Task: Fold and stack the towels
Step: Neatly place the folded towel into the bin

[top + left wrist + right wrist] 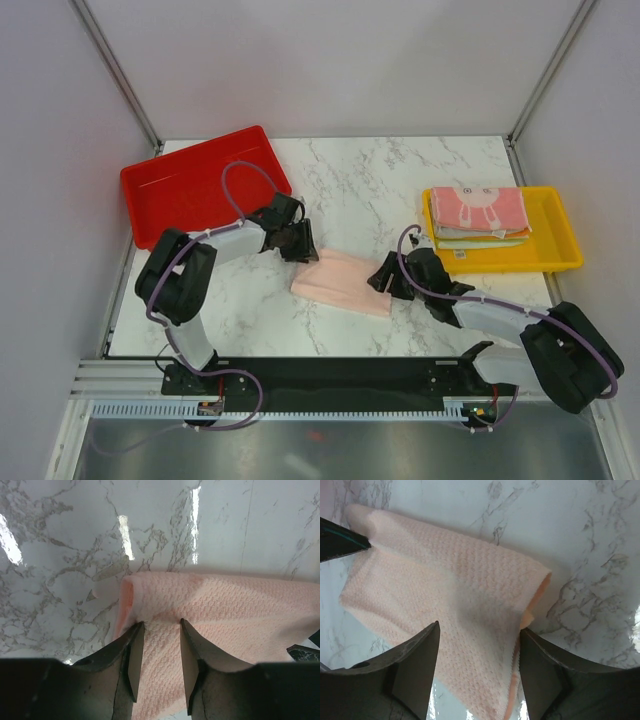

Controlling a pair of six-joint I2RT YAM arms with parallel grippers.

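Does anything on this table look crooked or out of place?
The red tray sits skewed at the far left corner, its left end apparently hanging past the table edge, whereas the yellow tray lies nearly square. The folded peach towel also lies at a slant. Nothing looks spilled or damaged.

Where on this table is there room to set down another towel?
Bare marble lies at the far middle, between the red tray and the yellow tray, and along the near edge before the peach towel. The centre is crowded: left fingers and right fingers flank that towel, and the yellow tray holds a stack.
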